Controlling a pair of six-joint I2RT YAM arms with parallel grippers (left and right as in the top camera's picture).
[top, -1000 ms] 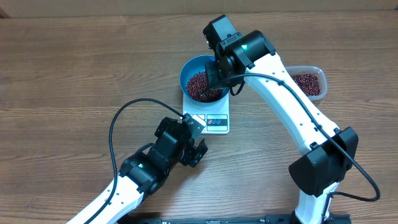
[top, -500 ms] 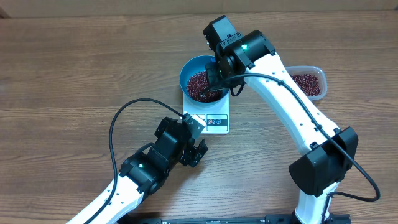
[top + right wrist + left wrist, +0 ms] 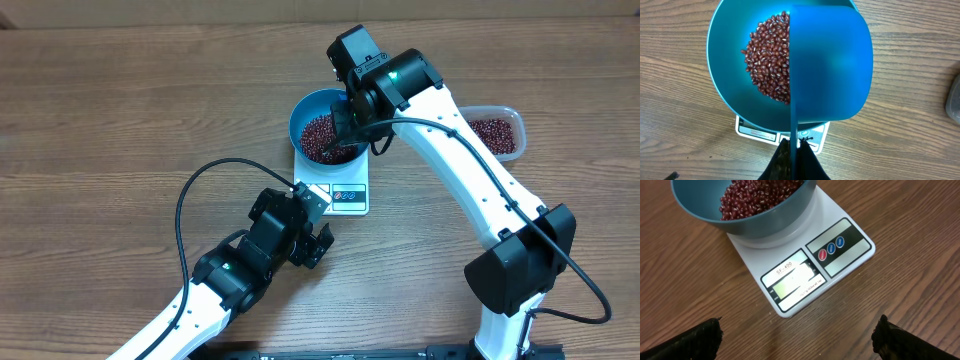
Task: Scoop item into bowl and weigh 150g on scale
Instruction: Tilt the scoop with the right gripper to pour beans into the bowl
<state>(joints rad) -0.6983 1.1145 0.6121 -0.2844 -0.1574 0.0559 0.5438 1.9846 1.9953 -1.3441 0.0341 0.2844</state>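
Beans (image 3: 767, 60) lay heaped in the bowl (image 3: 725, 75) on the scale (image 3: 832, 210), with your right gripper (image 3: 792, 150) clamped shut on the scoop (image 3: 830, 65) tipped over it and your left gripper (image 3: 318, 245) wide open and empty nearby; pouring looked done, so next you needed to check the display (image 3: 792, 277) before scooping more.

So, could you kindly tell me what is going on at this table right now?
The right gripper is shut on the handle of a small blue scoop and holds it over the blue bowl. The bowl sits on the white scale and holds a heap of red-brown beans. The left gripper is open and empty, just in front of the scale. The display is too washed out to read. A clear tub with more beans stands beside the right arm.
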